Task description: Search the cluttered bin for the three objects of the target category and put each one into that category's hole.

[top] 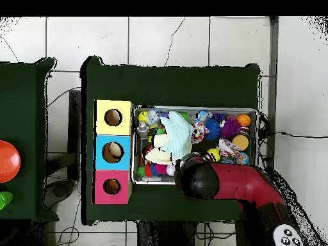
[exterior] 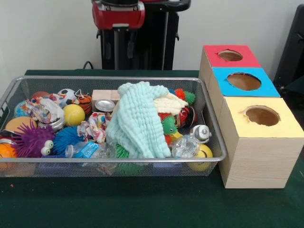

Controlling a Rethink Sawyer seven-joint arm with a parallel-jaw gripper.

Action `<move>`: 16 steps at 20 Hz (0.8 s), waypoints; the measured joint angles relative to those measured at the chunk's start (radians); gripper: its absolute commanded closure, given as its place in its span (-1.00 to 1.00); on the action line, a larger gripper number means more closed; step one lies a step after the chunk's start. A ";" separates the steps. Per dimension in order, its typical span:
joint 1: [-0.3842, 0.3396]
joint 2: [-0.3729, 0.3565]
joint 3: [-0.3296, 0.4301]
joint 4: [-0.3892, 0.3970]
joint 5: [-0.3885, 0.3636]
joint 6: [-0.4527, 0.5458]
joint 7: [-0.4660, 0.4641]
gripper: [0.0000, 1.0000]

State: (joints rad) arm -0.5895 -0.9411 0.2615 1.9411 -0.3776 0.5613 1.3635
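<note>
front view: you have the wire-mesh bin (exterior: 216, 154) across the left and centre of the frame, heaped with toys and topped by a mint muslin cloth (exterior: 135, 118) near its middle. the three boxes stand at the right; the red-topped hole (exterior: 230, 55) is the uppermost, with the blue-topped hole (exterior: 244, 81) and the yellow-topped hole (exterior: 262, 115) below it.

only one target is plain to you: the tiger-striped plush (exterior: 84, 101), upper left of the bin, just right of a yellow ball (exterior: 73, 114). it is half buried, so its long axis and facing cannot be read. the yellow-and-orange and brown plush animals are not identifiable; they may lie under the cloth.

the arm (exterior: 118, 14) shows its red housing at top centre. the pincer hangs below it, dark against the dark stand, and is spread.

overhead view: the arm's head (top: 204, 181) sits over the bin's lower edge, lower centre of the frame. judged from there, the tiger plush lies up and to the right, and the red hole (top: 111, 186) far left.
</note>
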 measured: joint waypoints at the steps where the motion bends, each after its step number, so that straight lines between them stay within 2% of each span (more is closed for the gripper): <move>1: -0.010 -0.010 0.009 0.000 0.000 0.020 0.000 -1.00; 7: -0.066 -0.011 0.053 -0.008 -0.026 0.041 0.000 -1.00; 16: -0.203 0.095 0.107 -0.034 -0.195 -0.034 0.000 -1.00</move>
State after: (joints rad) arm -0.7928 -0.8463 0.3680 1.9067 -0.5722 0.5276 1.3635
